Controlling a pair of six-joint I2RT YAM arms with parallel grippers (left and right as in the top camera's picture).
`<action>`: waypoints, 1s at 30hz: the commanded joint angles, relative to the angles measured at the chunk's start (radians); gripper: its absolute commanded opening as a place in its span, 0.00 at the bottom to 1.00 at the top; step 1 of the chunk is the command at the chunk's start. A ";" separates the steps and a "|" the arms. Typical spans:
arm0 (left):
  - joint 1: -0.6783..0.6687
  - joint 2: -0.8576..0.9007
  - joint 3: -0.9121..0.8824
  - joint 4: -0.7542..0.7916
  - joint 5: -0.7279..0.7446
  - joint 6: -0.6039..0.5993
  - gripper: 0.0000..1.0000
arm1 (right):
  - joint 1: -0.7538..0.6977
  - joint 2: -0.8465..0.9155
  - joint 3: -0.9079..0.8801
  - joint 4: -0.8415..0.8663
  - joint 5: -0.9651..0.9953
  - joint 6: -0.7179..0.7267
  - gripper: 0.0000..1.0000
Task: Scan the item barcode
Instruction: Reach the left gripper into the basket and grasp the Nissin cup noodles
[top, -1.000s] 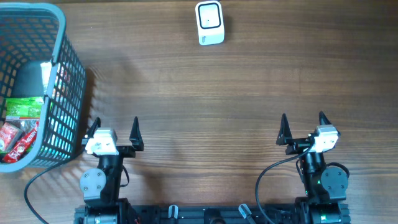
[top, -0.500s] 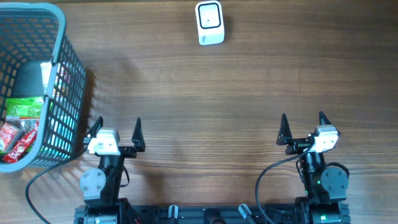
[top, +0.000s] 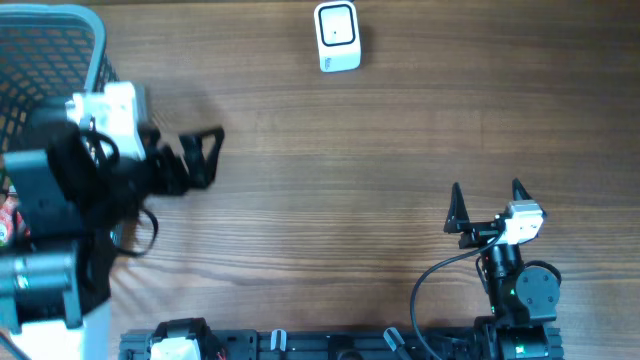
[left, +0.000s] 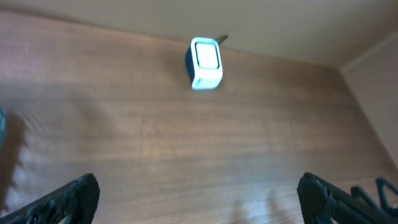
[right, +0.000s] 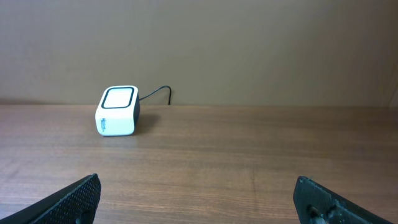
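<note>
The white barcode scanner (top: 337, 37) stands at the table's far edge, window up; it also shows in the left wrist view (left: 205, 62) and the right wrist view (right: 117, 111). My left arm is raised beside the blue basket (top: 60, 30). Its gripper (top: 208, 158) is open and empty, above bare table right of the basket. In the left wrist view the gripper (left: 202, 202) has only wood between its fingers. The basket's items are mostly hidden under the arm; a sliver of red packet (top: 6, 222) shows. My right gripper (top: 486, 188) rests open and empty at the near right.
The scanner's black cable (right: 158, 92) runs back toward the wall. The basket fills the far left corner. Plain wooden table (top: 380, 150) lies between the scanner and both arms.
My left arm has lifted from its rest pose and swung up and left, now covering much of the basket. The right arm has not moved.
</note>
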 joint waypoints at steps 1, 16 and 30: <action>0.006 0.074 0.072 0.130 -0.031 0.001 1.00 | 0.002 -0.005 -0.001 0.004 -0.013 -0.017 1.00; 0.666 0.487 0.290 0.078 -0.167 -0.017 1.00 | 0.002 -0.005 -0.001 0.004 -0.013 -0.017 1.00; 0.637 0.922 0.290 0.120 0.002 0.475 1.00 | 0.002 -0.005 -0.001 0.004 -0.013 -0.017 1.00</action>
